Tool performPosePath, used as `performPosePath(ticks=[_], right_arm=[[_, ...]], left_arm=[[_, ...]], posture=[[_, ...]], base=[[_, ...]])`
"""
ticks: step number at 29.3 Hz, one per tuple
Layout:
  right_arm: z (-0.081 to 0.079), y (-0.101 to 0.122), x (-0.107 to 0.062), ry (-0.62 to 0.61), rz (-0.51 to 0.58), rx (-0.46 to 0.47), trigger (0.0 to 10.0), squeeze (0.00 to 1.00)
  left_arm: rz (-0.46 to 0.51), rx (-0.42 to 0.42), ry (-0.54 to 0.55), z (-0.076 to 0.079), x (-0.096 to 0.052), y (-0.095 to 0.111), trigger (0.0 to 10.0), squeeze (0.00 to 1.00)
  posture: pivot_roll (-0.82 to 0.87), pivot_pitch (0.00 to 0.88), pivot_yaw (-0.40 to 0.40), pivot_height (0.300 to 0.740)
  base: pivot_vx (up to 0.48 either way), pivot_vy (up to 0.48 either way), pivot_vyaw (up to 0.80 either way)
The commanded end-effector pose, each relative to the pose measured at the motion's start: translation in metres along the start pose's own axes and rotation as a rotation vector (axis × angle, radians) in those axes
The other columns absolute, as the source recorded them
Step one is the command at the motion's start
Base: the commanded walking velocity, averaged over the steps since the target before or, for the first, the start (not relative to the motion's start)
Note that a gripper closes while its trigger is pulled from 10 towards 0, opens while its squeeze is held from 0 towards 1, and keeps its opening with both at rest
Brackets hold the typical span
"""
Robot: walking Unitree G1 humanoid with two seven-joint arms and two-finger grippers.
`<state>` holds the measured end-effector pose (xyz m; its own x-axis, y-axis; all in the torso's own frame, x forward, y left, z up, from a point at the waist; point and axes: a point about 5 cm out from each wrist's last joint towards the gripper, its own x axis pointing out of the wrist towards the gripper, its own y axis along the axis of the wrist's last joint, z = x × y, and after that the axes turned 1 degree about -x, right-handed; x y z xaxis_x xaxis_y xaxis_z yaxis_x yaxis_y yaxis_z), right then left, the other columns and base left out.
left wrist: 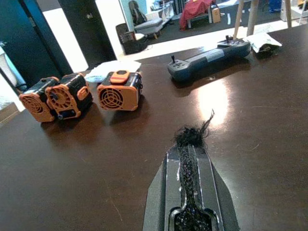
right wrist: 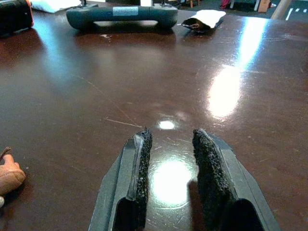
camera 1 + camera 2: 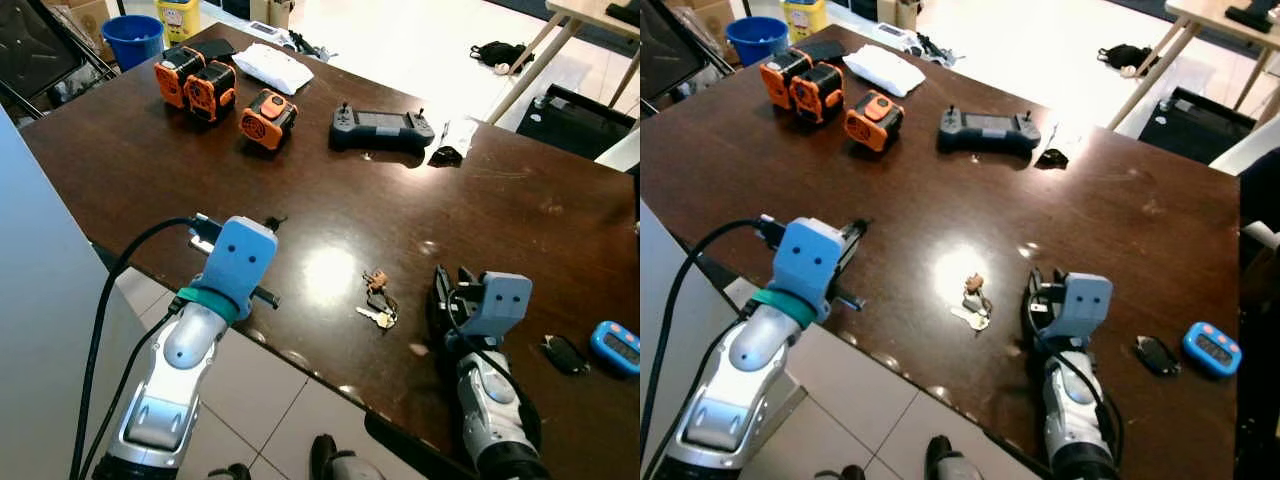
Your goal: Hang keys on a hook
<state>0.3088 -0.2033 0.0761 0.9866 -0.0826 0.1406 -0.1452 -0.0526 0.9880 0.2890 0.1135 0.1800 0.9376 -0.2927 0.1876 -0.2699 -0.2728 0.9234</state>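
Dark brown wood formed the table [image 3: 520, 210], glossy under a ceiling light. Nearest the robot, the right gripper [image 2: 169, 144] rested low over the tabletop with its two black fingers parted, nothing between them. The keys [image 3: 378, 300] lay flat on the wood just to its left, a small tan charm at their far end. At the table's near-left edge the left gripper [image 1: 191, 144] hovered, its fingers pressed together and empty. A black fob [image 3: 565, 353] and a blue timer [image 3: 614, 346] sat to the right. Farther back lay a dark controller [image 3: 381, 130], three orange battery packs [image 3: 212, 92] and a white cloth [image 3: 272, 67].
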Motion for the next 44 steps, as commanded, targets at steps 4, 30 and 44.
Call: performPosePath(ticks=[4,30,44], right_arm=[[0.001,-0.004,-0.002,-0.003,-0.029,-0.001,10.0,0.0],[-0.009,-0.004,0.0,0.04,-0.041,-0.018,10.0,0.0],[-0.028,0.014,0.013,0.13,0.025,-0.086,10.0,0.0]], left_arm=[[-0.009,-0.007,-0.003,0.003,-0.001,-0.003,10.0,0.0],[-0.009,0.0,0.005,0.001,0.0,-0.003,10.0,0.0],[0.01,0.002,-0.002,0.002,0.003,0.001,10.0,0.0]], posture=[[-0.06,0.112,-0.031,0.74],[-0.06,0.109,-0.03,0.74],[-0.05,0.089,-0.025,0.74]], base=[[-0.298,0.0,0.0],[-0.429,0.0,0.0],[-0.179,0.0,0.06]])
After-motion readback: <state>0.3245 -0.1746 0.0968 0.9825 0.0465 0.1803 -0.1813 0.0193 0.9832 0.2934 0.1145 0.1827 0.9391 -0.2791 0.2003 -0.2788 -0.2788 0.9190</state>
